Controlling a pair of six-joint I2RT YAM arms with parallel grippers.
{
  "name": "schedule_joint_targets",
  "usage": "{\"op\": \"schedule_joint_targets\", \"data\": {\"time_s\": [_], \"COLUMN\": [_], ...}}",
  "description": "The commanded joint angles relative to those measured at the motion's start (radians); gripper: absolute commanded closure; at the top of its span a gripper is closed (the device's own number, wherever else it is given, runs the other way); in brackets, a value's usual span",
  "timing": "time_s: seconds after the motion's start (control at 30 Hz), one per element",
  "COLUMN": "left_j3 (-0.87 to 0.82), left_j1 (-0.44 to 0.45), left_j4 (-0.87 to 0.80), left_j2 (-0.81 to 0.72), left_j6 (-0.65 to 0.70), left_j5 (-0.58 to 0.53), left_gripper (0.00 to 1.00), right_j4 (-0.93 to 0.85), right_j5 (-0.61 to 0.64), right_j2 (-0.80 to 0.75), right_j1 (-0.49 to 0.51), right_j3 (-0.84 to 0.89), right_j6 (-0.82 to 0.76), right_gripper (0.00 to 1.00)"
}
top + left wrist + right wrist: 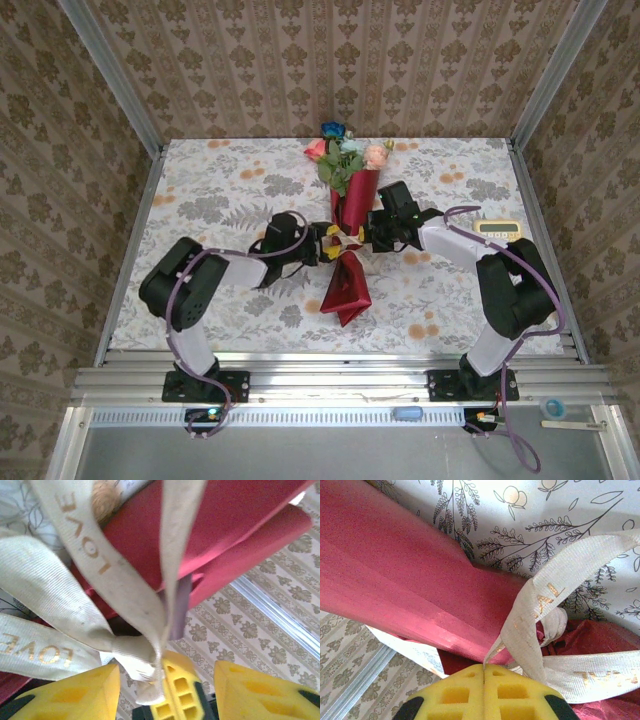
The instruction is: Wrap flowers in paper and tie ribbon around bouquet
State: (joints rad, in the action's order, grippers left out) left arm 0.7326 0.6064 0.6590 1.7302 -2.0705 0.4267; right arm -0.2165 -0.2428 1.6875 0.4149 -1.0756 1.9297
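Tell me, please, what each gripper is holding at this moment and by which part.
The right gripper is shut on the ribbon, pinching one strand close to its knot. The left gripper is open and holds nothing.

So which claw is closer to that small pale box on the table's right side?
Right. The right claw sits on the side of the bouquet facing the box; the left claw is across the bouquet, farther off.
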Motion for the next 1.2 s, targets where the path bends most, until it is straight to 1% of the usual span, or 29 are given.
{"op": "schedule_joint_targets", "data": {"time_s": [0.0,0.1,0.17,0.27,0.5,0.57,0.67,0.87,0.97,1.03,1.07,1.13,1.17], "left_j3": [0.001,0.010,0.030,0.078,0.189,0.202,0.214,0.224,0.246,0.258,0.260,0.259,0.254], "left_j1": [-0.027,-0.041,-0.041,-0.033,-0.016,-0.012,-0.011,-0.013,-0.016,-0.016,-0.015,-0.014,-0.014], "left_j4": [-0.171,-0.226,-0.228,-0.241,-0.278,-0.288,-0.320,-0.361,-0.339,-0.332,-0.331,-0.329,-0.331], "left_j2": [-0.058,-0.064,-0.041,-0.008,0.068,0.081,0.092,0.103,0.135,0.153,0.159,0.161,0.157], "left_j6": [0.051,0.045,0.014,-0.020,-0.031,-0.033,-0.026,-0.014,-0.009,-0.007,-0.004,0.003,0.005], "left_j5": [0.033,0.034,0.042,0.037,0.032,0.029,0.036,0.038,0.038,0.039,0.038,0.037,0.035], "left_gripper": [0.45,0.40,0.39,0.39,0.42,0.46,0.56,0.61,0.68,0.75,0.81,0.96,1.00], "right_j4": [-0.030,-0.035,-0.036,-0.037,-0.033,-0.033,-0.032,-0.034,-0.037,-0.038,-0.036,-0.030,-0.025], "right_j5": [0.022,0.021,0.020,0.019,0.014,0.013,0.013,0.008,0.005,0.004,0.005,0.005,0.005], "right_j2": [-0.011,-0.011,-0.013,-0.017,-0.020,-0.021,-0.021,-0.017,-0.015,-0.015,-0.015,-0.015,-0.015], "right_j1": [-0.004,-0.002,-0.002,-0.001,-0.002,-0.002,-0.002,-0.002,0.000,0.000,0.000,-0.001,-0.002], "right_j3": [-0.020,-0.023,-0.020,-0.013,-0.005,-0.005,-0.004,-0.010,-0.013,-0.014,-0.014,-0.012,-0.013], "right_j6": [-0.017,-0.020,-0.022,-0.022,-0.024,-0.025,-0.025,-0.029,-0.032,-0.034,-0.034,-0.036,-0.038], "right_gripper": [1.00,1.00,1.00,1.00,1.00,1.00,1.00,1.00,1.00,1.00,1.00,1.00,1.00]}}
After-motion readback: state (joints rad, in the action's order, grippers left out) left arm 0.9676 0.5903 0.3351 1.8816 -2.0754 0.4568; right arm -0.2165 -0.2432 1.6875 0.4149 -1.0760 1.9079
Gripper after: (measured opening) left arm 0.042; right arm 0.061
